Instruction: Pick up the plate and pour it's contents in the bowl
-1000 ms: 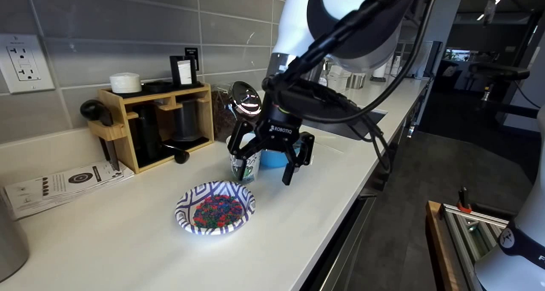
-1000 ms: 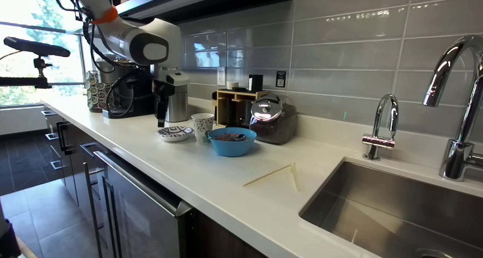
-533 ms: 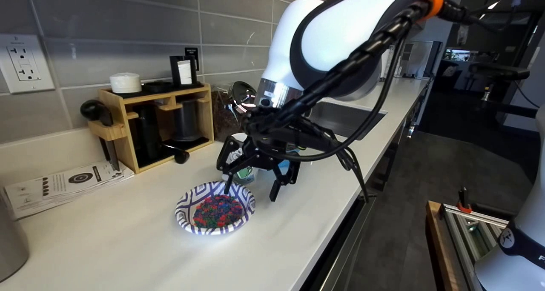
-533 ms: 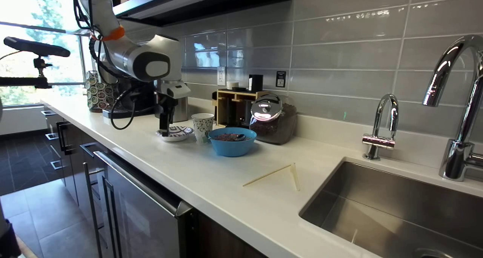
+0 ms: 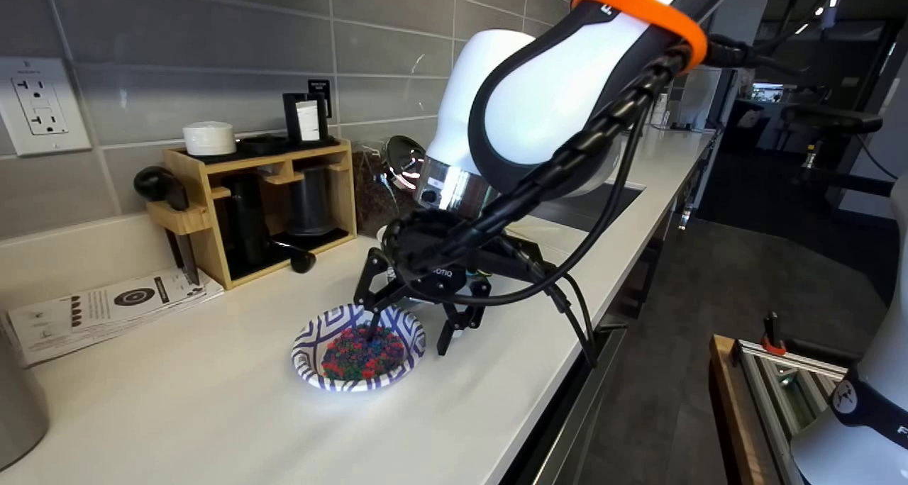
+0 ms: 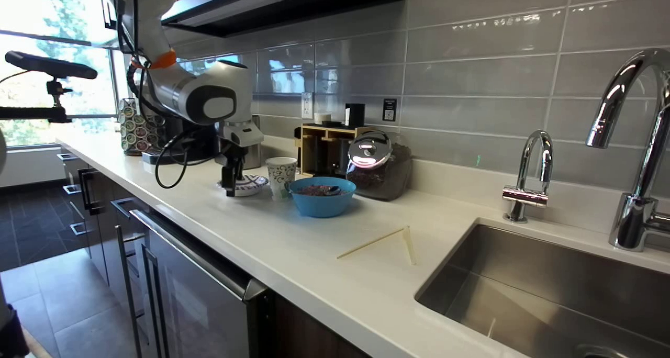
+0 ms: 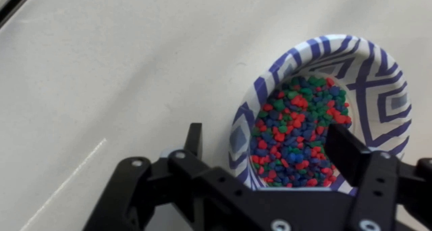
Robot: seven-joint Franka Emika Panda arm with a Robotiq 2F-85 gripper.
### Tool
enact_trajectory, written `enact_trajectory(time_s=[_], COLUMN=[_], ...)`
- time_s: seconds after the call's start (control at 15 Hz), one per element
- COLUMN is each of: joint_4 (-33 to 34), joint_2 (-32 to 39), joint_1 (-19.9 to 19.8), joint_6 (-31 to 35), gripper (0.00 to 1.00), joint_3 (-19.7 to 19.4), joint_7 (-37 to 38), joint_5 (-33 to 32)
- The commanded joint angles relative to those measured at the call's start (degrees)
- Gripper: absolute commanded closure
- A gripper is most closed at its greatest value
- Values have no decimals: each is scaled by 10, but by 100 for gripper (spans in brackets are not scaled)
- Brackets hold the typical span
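Observation:
The plate (image 5: 305,354), with a blue-and-white zigzag rim, sits flat on the counter and also shows in the wrist view (image 7: 393,102). Its contents (image 5: 355,361) are small red, blue and green pieces heaped in its centre. My gripper (image 5: 408,339) is open and points down at the plate's near side. In the wrist view (image 7: 265,133) one finger (image 7: 342,153) is over the inside of the plate, the other finger (image 7: 194,138) outside the rim, with the plate's wall between them. The blue bowl (image 6: 320,205) holds dark pieces and a spoon; my arm hides it in an exterior view.
A white patterned cup (image 6: 281,174) stands between plate and bowl. A glass jar (image 6: 384,177) and a wooden organizer (image 5: 216,230) stand near the wall. Thin sticks (image 6: 369,244) lie before the sink (image 6: 445,290). The counter's front edge runs beside the plate.
My gripper has moved down and toward the plate, so one finger now reaches over its inside. The fingers stay open. The plate, cup and bowl have not moved.

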Motion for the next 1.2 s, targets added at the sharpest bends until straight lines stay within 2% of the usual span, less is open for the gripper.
enact_trajectory(time_s=[0.0,0.13,0.27,0.33,0.8,1.13], joint_4=[6,5,4,4,-4,-15], joint_2=[16,17,17,17,21,31], joint_1=[13,14,15,15,17,21], joint_6=[17,20,20,21,44,103], gripper=[32,40,38,42,33,38], joint_3=[-11,-12,-13,-13,-15,-14], joint_7=[20,20,17,19,19,11], joint_5=[-7,-7,-5,-7,-11,-1])
